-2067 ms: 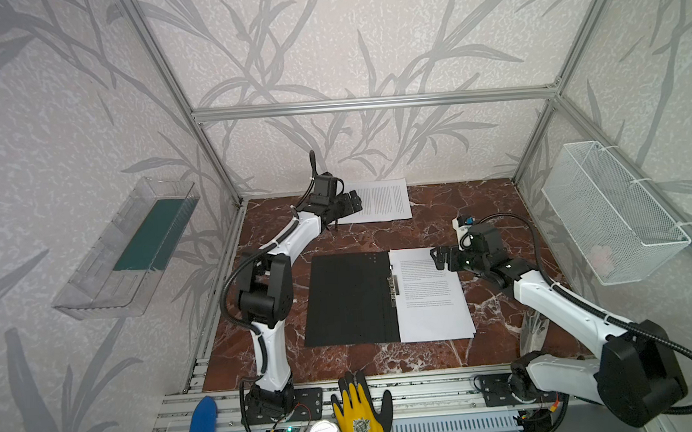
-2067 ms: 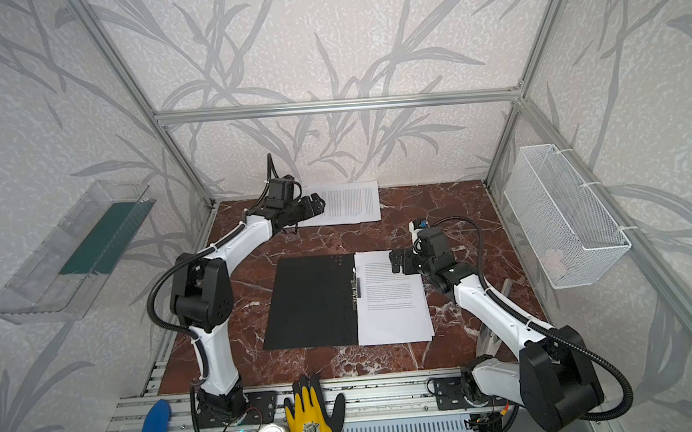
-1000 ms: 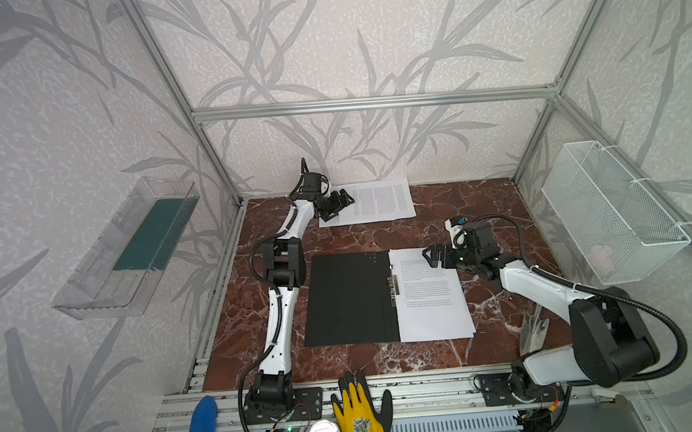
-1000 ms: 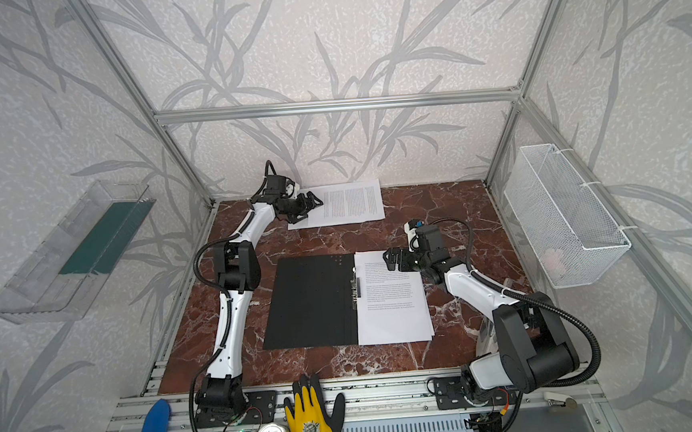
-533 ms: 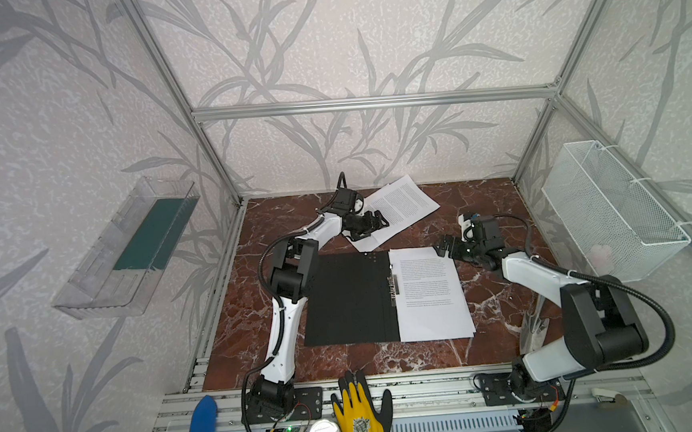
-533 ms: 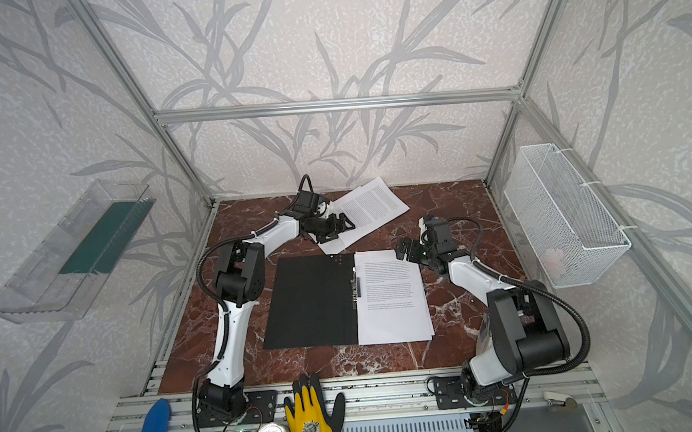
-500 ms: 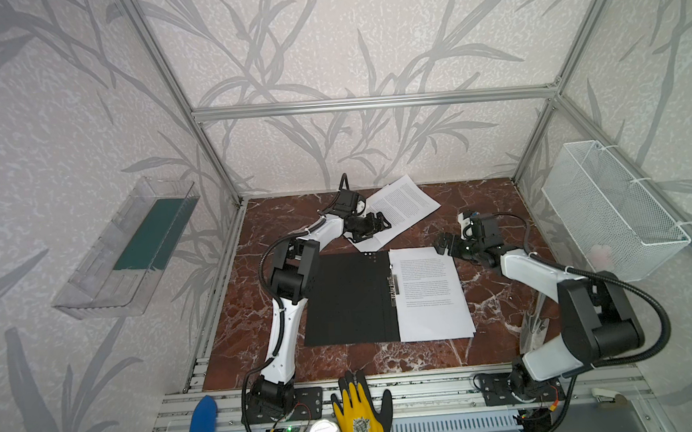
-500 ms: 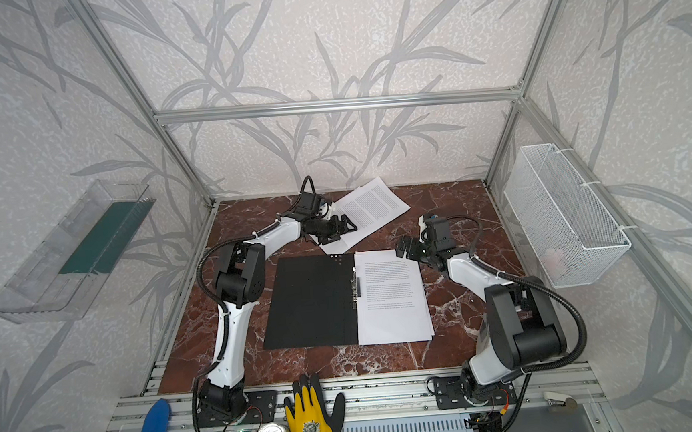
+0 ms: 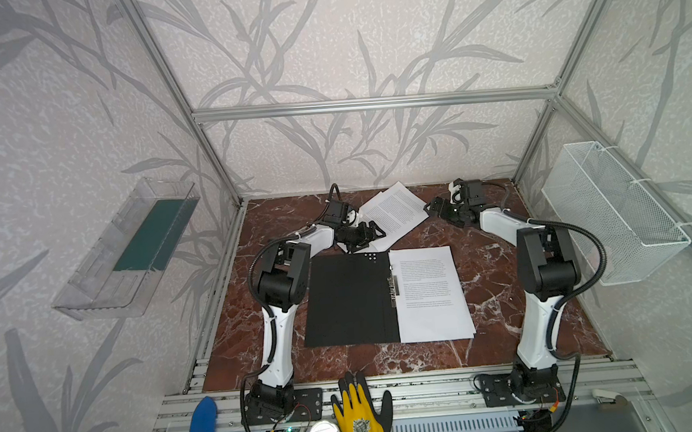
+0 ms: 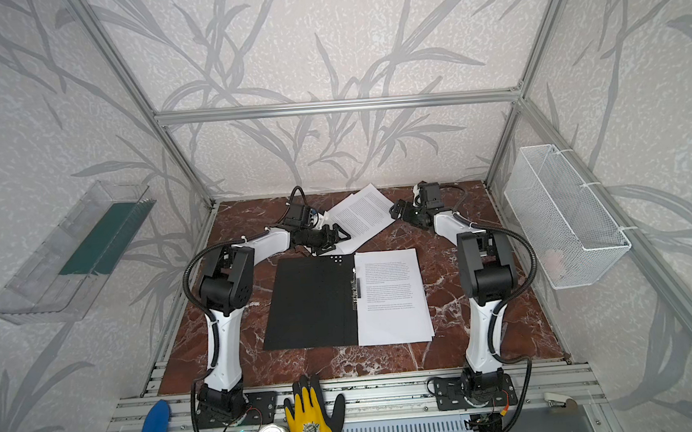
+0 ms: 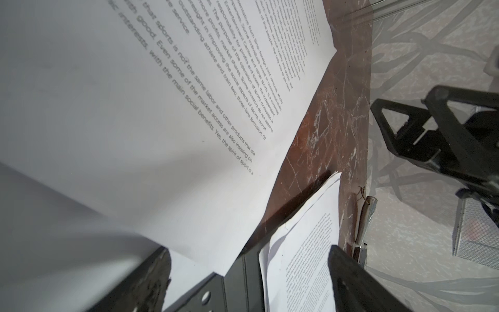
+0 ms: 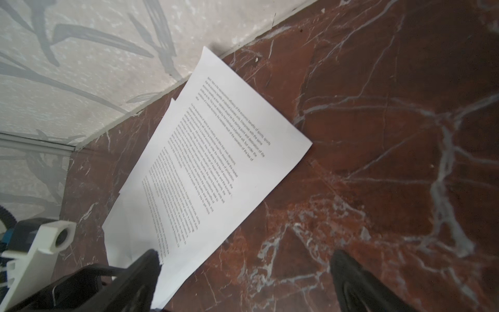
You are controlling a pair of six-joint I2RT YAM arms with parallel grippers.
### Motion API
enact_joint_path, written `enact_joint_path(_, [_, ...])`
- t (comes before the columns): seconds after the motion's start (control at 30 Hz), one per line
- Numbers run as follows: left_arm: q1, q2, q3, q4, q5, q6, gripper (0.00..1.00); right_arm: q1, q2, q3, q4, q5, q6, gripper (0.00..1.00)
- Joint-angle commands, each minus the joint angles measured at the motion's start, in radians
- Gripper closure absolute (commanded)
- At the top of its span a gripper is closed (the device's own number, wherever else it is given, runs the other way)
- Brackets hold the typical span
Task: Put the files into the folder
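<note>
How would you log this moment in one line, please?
left tool: open, at corner of loose files | right tool: open, close by | folder: open, flat, sheets on right half

Red-brown white-veined marble tabletop (image 9: 489, 257), lying flat and spanning the cell floor. It is carrying:
- one thin matte black rectangular folder (image 9: 348, 304), lying open and flat at the middle;
- a stack of white printed paper sheets (image 9: 429, 303), resting on the folder's right half;
- further loose white printed sheets (image 9: 396, 213), lying askew at the far middle, their near corner reaching almost to the folder's far edge.
</note>
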Motion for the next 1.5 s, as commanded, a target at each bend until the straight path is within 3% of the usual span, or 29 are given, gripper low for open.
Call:
enact_joint_path(0.0, [-0.001, -0.085, -0.022, 0.027, 0.049, -0.042, 0.08, -0.009, 0.084, 0.101, -0.074, -0.043, 0.016, 0.02])
enact_joint_path(0.3, [0.020, -0.167, 0.011, 0.005, -0.023, -0.057, 0.08, -0.020, 0.236, 0.243, -0.064, -0.136, 0.068, 0.04])
enact_joint_path(0.73, [0.033, 0.121, 0.333, -0.115, 0.016, -0.045, 0.08, -0.050, 0.313, 0.289, -0.033, -0.202, 0.110, 0.07])
enact_joint_path(1.1, [0.044, 0.260, 0.419, -0.206, 0.023, -0.018, 0.08, -0.058, 0.389, 0.378, -0.056, -0.203, 0.160, 0.09])
enact_joint_path(1.47, [0.046, 0.303, 0.430, -0.260, 0.001, 0.010, 0.08, -0.029, 0.369, 0.311, 0.200, -0.273, 0.306, 0.15])
